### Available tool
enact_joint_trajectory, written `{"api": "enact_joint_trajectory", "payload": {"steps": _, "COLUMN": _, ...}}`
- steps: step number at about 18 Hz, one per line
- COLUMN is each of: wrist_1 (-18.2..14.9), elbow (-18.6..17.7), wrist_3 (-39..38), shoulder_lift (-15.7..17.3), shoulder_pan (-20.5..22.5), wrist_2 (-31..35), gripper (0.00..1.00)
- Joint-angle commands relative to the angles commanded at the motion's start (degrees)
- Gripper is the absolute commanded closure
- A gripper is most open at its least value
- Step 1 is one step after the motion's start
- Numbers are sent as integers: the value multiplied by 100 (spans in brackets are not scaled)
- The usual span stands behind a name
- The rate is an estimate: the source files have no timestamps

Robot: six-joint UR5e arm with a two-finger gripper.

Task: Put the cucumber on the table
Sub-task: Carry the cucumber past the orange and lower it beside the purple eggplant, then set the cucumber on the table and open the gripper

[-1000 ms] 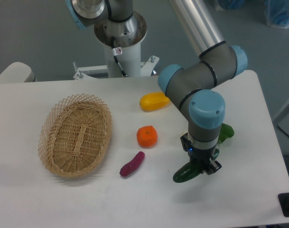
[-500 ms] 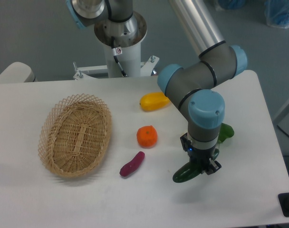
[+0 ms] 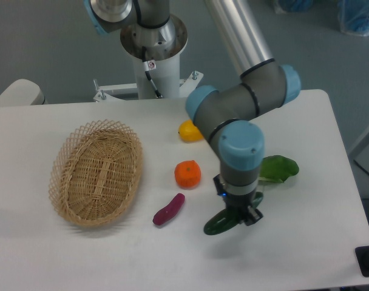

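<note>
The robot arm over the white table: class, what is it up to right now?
The arm's tool is shut on the dark green cucumber and holds it low over the table, right of the purple vegetable. It has carried the cucumber leftward in the last half second. The basket, an orange fruit, a yellow item and a leafy green lie untouched.

An oval wicker basket (image 3: 96, 172) lies at the left, empty. Right of it, well apart, sits an orange fruit (image 3: 187, 173), with a short purple vegetable (image 3: 169, 209) just below it. Farther back is a yellow fruit (image 3: 187, 131) (partly hidden). A leafy green (image 3: 278, 168) lies toward the right.
</note>
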Motion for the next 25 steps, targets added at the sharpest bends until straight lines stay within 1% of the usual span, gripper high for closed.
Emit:
{"api": "enact_joint_trajectory", "payload": {"steps": 2, "wrist_1": 105, "elbow": -167, "wrist_3": -18, "shoulder_lift": 18, "shoulder_pan": -105, "wrist_2": 0, "gripper": 75}}
{"api": "enact_joint_trajectory", "payload": {"steps": 5, "wrist_1": 456, "elbow": -361, "wrist_3": -219, "shoulder_lift": 9, "shoulder_pan": -255, "wrist_2": 0, "gripper": 75}}
{"api": "enact_joint_trajectory", "payload": {"steps": 8, "wrist_1": 466, "elbow": -431, "wrist_3": -404, "shoulder_lift": -44, "shoulder_pan": -483, "wrist_2": 9, "gripper": 75}}
{"api": "enact_joint_trajectory", "payload": {"steps": 12, "wrist_1": 466, "elbow": -528, "wrist_3": -545, "shoulder_lift": -61, "shoulder_pan": -633, "wrist_2": 0, "gripper": 74}}
{"api": "enact_joint_trajectory", "payload": {"steps": 15, "wrist_1": 475, "elbow": -528, "wrist_3": -563, "shoulder_lift": -105, "shoulder_pan": -642, "wrist_2": 0, "gripper": 72}}
{"api": "enact_joint_trajectory", "payload": {"steps": 19, "wrist_1": 484, "elbow": -484, "wrist_3": -642, "shoulder_lift": -176, "shoulder_pan": -651, "wrist_2": 0, "gripper": 65}}
{"api": "enact_joint_trajectory", "payload": {"steps": 22, "wrist_1": 492, "elbow": -432, "wrist_3": -738, "shoulder_lift": -254, "shoulder_pan": -677, "wrist_2": 0, "gripper": 65}}
{"api": "enact_joint_trajectory", "payload": {"steps": 25, "wrist_1": 492, "elbow": -247, "wrist_3": -852, "shoulder_lift": -369, "shoulder_pan": -712, "wrist_2": 140, "gripper": 65}}
